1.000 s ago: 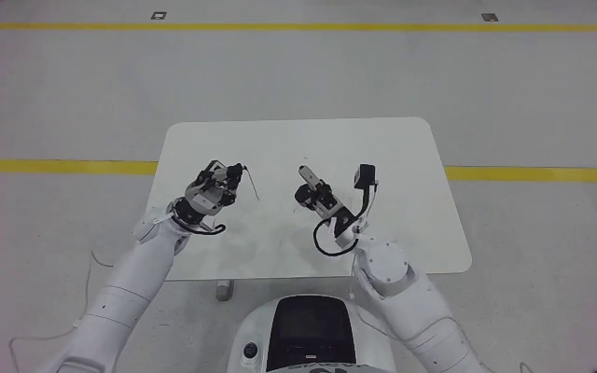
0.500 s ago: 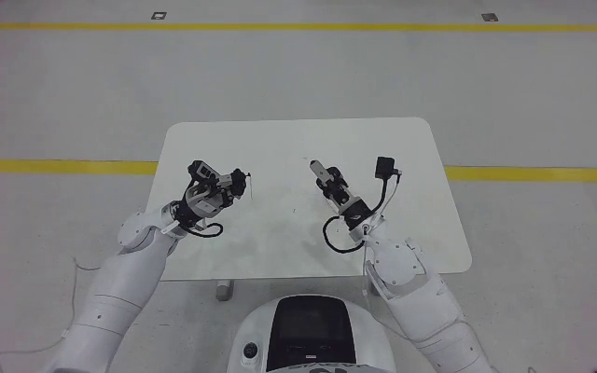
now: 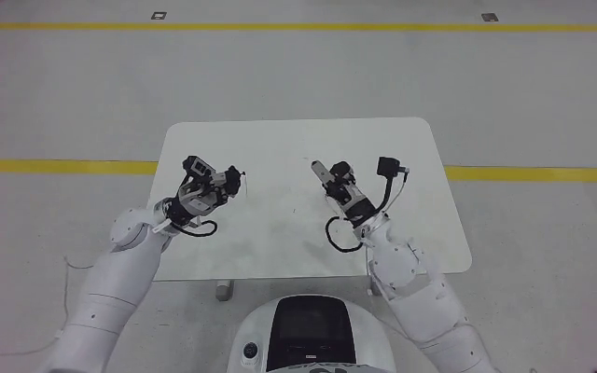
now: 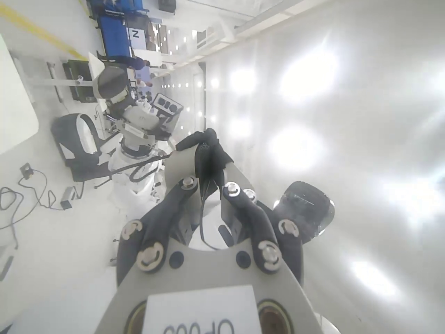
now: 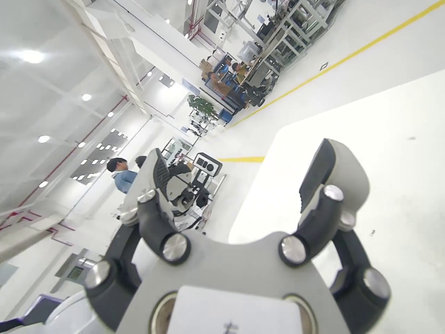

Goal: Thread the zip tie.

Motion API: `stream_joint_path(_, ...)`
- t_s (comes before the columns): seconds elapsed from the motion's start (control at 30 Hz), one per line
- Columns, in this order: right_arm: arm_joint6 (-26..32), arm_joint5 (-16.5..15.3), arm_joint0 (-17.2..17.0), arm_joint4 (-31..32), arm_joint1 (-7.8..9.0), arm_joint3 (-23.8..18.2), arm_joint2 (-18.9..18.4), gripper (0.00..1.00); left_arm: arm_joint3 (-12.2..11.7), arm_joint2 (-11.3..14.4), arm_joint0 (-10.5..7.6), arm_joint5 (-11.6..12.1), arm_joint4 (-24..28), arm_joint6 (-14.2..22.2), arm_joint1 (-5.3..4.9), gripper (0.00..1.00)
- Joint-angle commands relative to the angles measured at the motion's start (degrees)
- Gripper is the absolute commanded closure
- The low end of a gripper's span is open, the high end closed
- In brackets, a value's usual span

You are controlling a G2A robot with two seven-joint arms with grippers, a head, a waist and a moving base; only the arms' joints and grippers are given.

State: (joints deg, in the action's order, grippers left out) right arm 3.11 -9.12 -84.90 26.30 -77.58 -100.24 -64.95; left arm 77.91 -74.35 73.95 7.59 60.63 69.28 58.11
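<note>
A thin black zip tie [image 4: 202, 206] is clamped between the dark pads of my left gripper [image 4: 205, 140], and its strip curves back toward the wrist. From above, the left gripper [image 3: 233, 177] hovers over the left part of the white table [image 3: 280, 233], with a short bit of the zip tie [image 3: 242, 174] sticking out beside it. My right gripper [image 3: 320, 169] is over the middle right of the table. In its own wrist view the right gripper [image 5: 240, 165] stands open with nothing between its fingers. A wide gap separates the two grippers.
The white table [image 5: 399, 123] has rounded corners and a bare top, apart from a small dark speck [image 5: 412, 138]. Yellow floor lines [image 3: 75, 167] run past it on both sides.
My right arm swung outward, so the grippers are farther apart than a second ago. The left wrist turned, and the zip tie now shows shorter from above. The right gripper moved right and away.
</note>
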Motion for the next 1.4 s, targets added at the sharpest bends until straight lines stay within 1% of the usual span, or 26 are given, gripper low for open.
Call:
stream_joint_path(0.0, -0.84, 0.50, -0.05, 1.62, 0.03, -0.16, -0.18, 0.00, -0.83, -0.40, -0.51, -0.50, -0.45, 0.64, -0.09, 1.00)
stream_joint_path(0.13, -2.46, 1.24, -0.27, 3.44, 0.04, -0.47, -0.58, 0.00, -2.93, -0.63, -2.06, -3.29, 1.84, 4.18, -0.07, 1.00)
stream_joint_path(0.17, -2.59, 1.46, -0.38, 3.45, 0.05, -0.58, -0.77, 0.00, -3.75, -0.56, -2.81, -4.49, 2.40, 5.71, -0.06, 1.00)
stream_joint_path(0.2, -2.59, 1.46, -0.38, 3.45, 0.05, -0.58, -0.77, 0.00, -4.45, -0.57, -3.39, -4.73, 2.24, 6.46, -0.07, 1.00)
stream_joint_path(0.23, -2.59, 1.46, -0.38, 3.45, 0.05, -0.58, -0.77, 0.00, -4.81, -0.57, -3.77, -4.49, 1.71, 6.88, -0.09, 1.00)
stream_joint_path(1.37, -2.59, 1.46, -0.38, 3.45, 0.05, -0.58, -0.77, 0.00, -4.81, -0.57, -3.77, -4.49, 1.71, 6.88, -0.09, 1.00)
